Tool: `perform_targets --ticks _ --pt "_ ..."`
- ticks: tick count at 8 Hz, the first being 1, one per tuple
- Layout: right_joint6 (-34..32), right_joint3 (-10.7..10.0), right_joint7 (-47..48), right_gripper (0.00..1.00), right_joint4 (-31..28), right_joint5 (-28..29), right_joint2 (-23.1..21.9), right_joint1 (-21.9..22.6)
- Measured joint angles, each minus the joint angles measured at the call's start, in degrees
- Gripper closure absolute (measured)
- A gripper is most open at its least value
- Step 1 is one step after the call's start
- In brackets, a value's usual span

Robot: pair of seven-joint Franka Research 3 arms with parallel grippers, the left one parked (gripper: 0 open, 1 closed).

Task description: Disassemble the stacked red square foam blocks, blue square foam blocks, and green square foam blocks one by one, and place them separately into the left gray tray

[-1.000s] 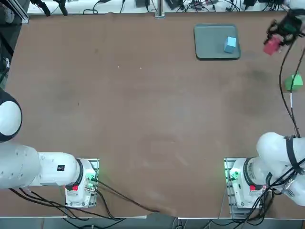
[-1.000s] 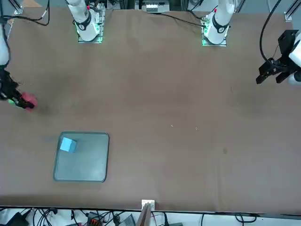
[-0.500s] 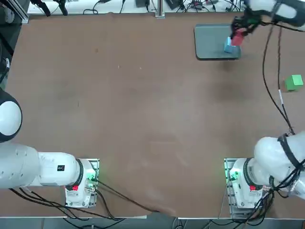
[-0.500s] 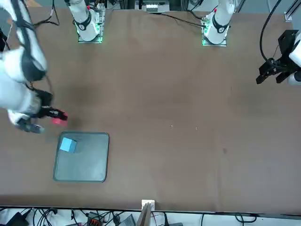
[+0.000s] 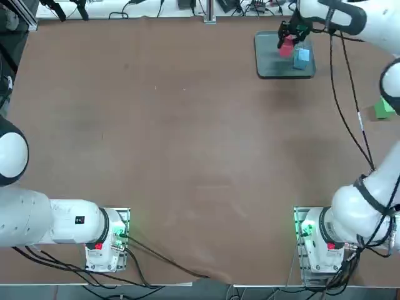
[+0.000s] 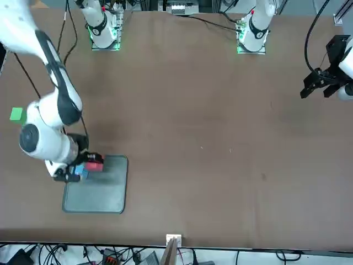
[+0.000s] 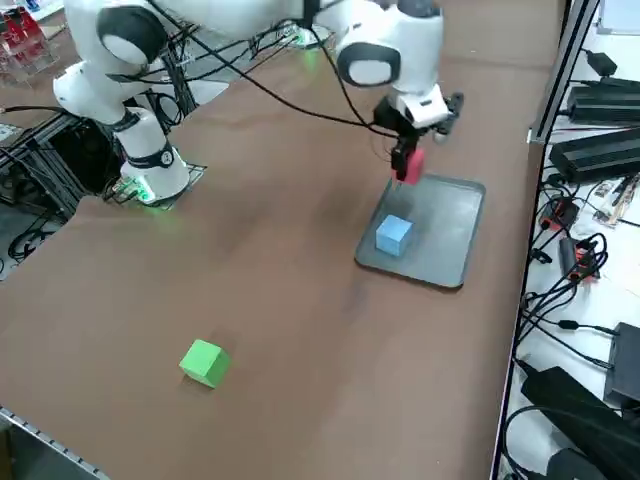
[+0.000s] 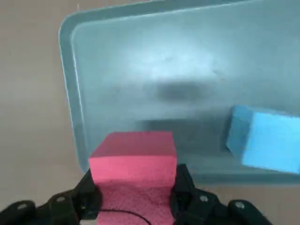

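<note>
- Top view: blue cube (image 5: pixel 301 59) in tray (image 5: pixel 265 64), near its right edge; placed, looks done. Red cube (image 5: pixel 285 48) over the tray beside blue, in the right gripper (image 5: pixel 288 42). Green cube (image 5: pixel 383 109) on the table near its right edge, nothing holding it.
- Front view: red at the gripper, over the tray edge nearest the robot; blue partly hidden. Green out on the table, left side of this view.
- Right side view: red hangs at the tray edge nearest the arm, blue sits in the tray. Green alone on the table.
- Right wrist view: fingers closed on red, not released; blue well apart from it. Stack apart. Left to do, my read: set red down, then fetch green.
</note>
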Motion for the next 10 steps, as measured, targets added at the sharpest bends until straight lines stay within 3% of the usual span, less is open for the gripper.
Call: perform_targets --ticks 3,4,6,8,10 --pt "3.34 -10.46 3.12 0.29 1.4 -0.44 3.22 10.3" --pt "3.47 -12.09 3.55 0.29 1.45 -0.44 3.81 11.91" --pt "3.81 -12.72 3.61 0.28 1.48 -0.44 4.38 12.24" --pt "4.02 -12.74 3.61 0.01 1.84 -0.45 4.39 12.24" --pt "4.0 -12.72 3.59 0.0 2.42 -0.45 4.27 12.26"
